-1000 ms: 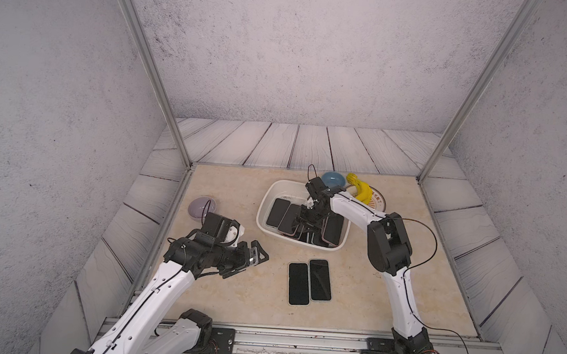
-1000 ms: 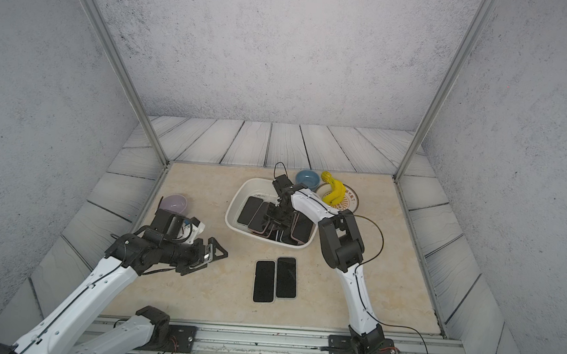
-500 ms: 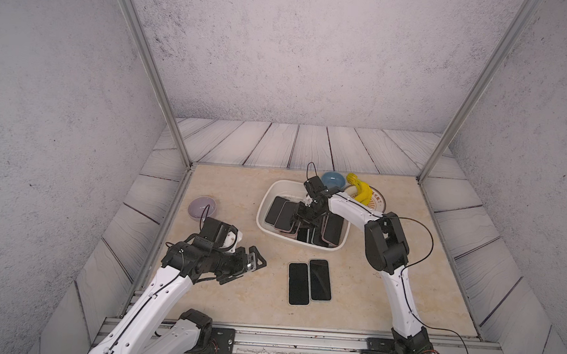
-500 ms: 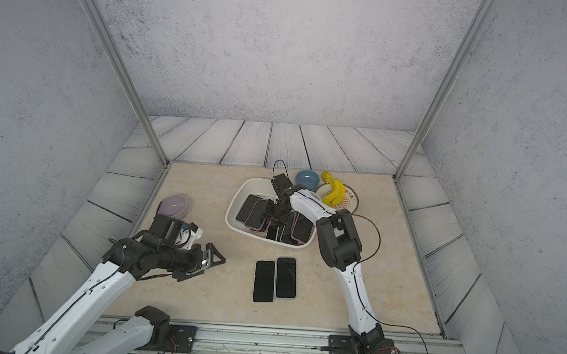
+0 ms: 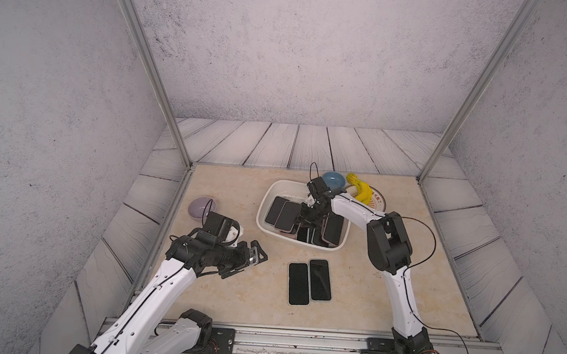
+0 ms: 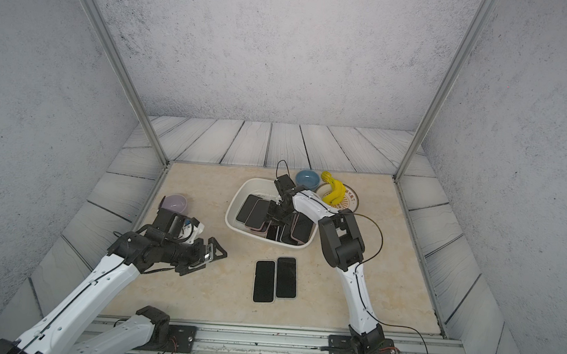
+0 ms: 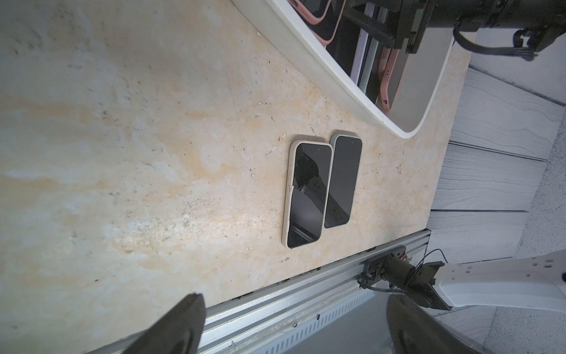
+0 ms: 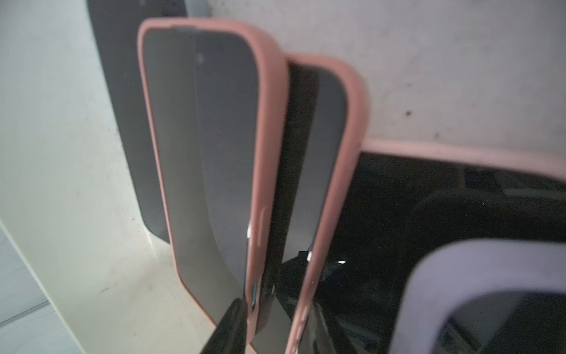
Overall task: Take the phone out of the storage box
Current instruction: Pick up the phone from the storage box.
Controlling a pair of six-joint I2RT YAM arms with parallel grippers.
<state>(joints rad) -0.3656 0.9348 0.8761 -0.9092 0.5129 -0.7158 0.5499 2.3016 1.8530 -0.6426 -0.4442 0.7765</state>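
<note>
Left jaws were seen wide open with nothing between them, both fingertips (image 7: pixel 177 325) well apart in the left wrist view. They were held over the near-left part of the desk (image 5: pixel 226 194), pointed right, well apart from the storage box (image 5: pixel 266 200).

Right jaws were found down inside the storage box, near its middle, among the stacked phones (image 5: pixel 288 215). They were partly closed, but whether anything was gripped could not be told. Both dark fingertips were caught in the right wrist view, just beside a pink-cased phone (image 8: pixel 202 138). A 2nd pink-cased phone (image 8: pixel 318 153) and a lilac-cased phone (image 8: pixel 459 275) were seen next to it, all overlapping and tilted.

The stacked phones were all inside the box, screens dark, none lifted clear of the rim in both top views.

2 loose phones (image 5: pixel 309 282) were laid flat side by side, touching, on the desk just near of the box. A blue bowl (image 5: pixel 333 180) was set just beyond the box's far right corner, with a banana (image 5: pixel 361 190) on a plate (image 5: pixel 377 201) to its right. A lilac bowl (image 5: pixel 199 208) was set at the desk's left edge.
</note>
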